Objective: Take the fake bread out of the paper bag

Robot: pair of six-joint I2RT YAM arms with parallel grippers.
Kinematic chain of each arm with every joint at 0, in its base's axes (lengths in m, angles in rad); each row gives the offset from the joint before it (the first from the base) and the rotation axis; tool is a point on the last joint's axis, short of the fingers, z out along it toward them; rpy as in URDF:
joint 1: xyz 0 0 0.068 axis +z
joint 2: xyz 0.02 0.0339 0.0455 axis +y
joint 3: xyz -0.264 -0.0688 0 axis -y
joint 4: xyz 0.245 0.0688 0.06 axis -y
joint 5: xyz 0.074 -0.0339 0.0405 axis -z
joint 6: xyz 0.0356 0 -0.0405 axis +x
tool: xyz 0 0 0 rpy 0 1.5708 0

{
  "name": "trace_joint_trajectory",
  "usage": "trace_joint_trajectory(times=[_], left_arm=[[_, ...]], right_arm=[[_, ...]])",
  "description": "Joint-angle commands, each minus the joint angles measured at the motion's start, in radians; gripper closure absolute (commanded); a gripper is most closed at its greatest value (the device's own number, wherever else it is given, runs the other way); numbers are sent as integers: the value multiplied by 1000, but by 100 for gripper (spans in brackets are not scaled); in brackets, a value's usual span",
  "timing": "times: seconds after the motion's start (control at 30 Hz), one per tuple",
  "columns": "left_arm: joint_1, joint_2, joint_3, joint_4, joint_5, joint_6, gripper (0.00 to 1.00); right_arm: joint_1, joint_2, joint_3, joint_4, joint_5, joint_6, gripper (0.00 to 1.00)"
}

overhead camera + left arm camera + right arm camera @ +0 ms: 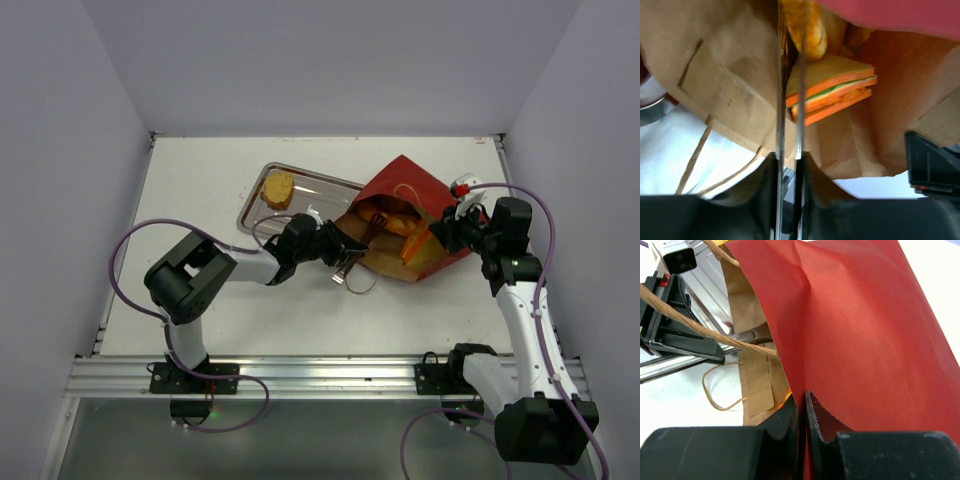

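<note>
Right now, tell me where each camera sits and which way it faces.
Top external: above and behind, looking down on left arm, right arm, paper bag, metal tray.
Left wrist: on the left arm, facing into the bag's brown mouth at a toy sandwich; left gripper shows.
Right wrist: on the right arm, facing the bag's red outside; right gripper pinches it.
Shared: both wrist views show the bag's string handles.

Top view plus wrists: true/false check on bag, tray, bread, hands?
1. The bag lies on its side. True.
2. The tray holds three bread pieces. False: one piece.
3. The right hand pinches the bag's red wall. True.
4. The bag is empty. False: a sandwich and other bread are inside.
5. The left hand is over the tray. False: it is at the bag's mouth.
</note>
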Motion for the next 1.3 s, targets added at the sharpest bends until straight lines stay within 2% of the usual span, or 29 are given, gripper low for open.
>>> trace_joint_trajectory(times=[0.0,0.03,0.2,0.43,0.63,0.97,1.27], left_arm=[[23,-1,40,11,0,52,81],[24,-8,32,11,0,60,88],[26,-96,10,-37,9,124,100],[21,-234,-57,-69,25,163,100],[15,-263,-71,-78,23,175,100],[10,-265,50,-143,26,240,100],[9,-263,84,-178,75,273,100]], right_arm=[[2,-10,-5,23,-12,-8,88],[2,-10,-7,21,-9,-8,89],[4,-10,-7,26,15,-8,89],[2,0,-7,78,99,55,94],[22,19,-19,110,135,73,96],[114,66,-36,187,230,115,98],[120,50,-41,228,357,125,100]])
